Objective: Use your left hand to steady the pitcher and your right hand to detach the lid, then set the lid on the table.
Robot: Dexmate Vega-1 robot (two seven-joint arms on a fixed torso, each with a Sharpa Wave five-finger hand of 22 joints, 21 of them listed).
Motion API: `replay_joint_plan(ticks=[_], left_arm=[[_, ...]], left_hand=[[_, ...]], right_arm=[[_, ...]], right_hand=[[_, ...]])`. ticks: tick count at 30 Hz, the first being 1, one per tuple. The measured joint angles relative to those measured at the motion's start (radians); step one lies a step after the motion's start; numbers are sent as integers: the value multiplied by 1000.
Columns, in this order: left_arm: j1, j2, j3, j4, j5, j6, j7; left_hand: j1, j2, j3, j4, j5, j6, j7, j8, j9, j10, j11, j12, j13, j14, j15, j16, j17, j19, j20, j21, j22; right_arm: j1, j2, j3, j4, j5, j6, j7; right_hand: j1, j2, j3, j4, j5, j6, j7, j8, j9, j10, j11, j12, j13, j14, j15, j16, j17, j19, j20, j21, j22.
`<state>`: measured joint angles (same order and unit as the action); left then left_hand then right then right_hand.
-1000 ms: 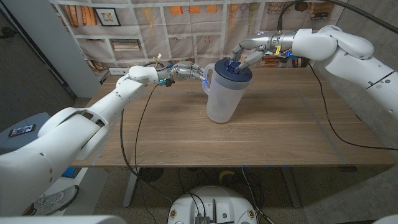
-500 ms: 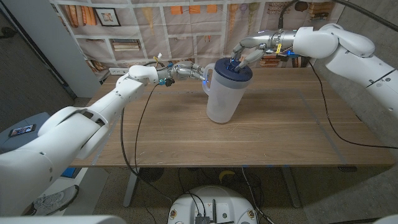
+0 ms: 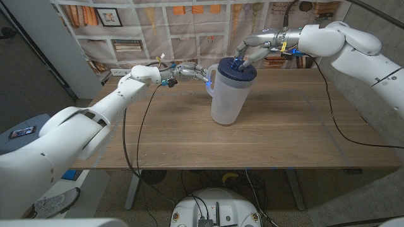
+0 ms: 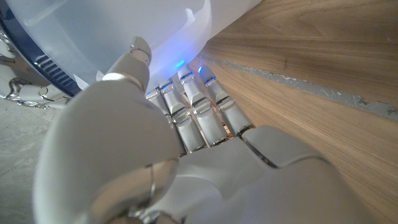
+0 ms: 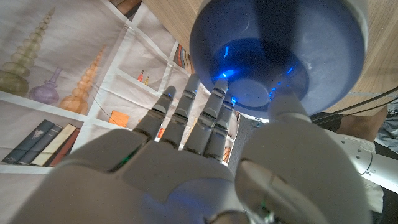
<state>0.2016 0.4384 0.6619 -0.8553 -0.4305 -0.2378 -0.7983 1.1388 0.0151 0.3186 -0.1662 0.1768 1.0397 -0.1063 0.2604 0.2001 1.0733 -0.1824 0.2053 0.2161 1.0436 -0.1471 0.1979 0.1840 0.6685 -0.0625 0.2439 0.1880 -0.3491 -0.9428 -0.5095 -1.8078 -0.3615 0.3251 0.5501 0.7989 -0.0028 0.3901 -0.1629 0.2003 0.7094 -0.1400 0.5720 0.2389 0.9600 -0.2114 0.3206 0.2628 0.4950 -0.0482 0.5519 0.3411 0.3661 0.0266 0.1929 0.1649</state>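
The pitcher (image 3: 226, 94) stood mid-table (image 3: 189, 135), its dark blue lid (image 3: 237, 72) seated on top, apparently slightly raised. The left hand (image 3: 192, 72) gripped its handle side, evidently to brace it. Beyond, the right hand (image 3: 247, 55) pinched the lid's central knob, seemingly to pull it free.

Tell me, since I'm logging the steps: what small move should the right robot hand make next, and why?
Probably lift straight up: the right robot hand grips the blue lid, which sits on the pitcher, while the left robot hand steadies its handle side.
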Motion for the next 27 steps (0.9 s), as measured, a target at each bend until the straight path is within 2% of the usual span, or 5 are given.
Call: replay_joint_plan(ticks=[27], left_arm=[[-35,-30,11,69,13,-19,-22]], left_hand=[[0,0,-8,0,-1,-2,2,2,2,0,0,3,0,5,-5,2,7,0,0,-4,0]], right_arm=[[11,-3,7,21,30,3,2]], right_hand=[[0,0,-5,3,0,5,5,-1,-3,7,4,2,0,2,2,0,0,0,0,0,0]])
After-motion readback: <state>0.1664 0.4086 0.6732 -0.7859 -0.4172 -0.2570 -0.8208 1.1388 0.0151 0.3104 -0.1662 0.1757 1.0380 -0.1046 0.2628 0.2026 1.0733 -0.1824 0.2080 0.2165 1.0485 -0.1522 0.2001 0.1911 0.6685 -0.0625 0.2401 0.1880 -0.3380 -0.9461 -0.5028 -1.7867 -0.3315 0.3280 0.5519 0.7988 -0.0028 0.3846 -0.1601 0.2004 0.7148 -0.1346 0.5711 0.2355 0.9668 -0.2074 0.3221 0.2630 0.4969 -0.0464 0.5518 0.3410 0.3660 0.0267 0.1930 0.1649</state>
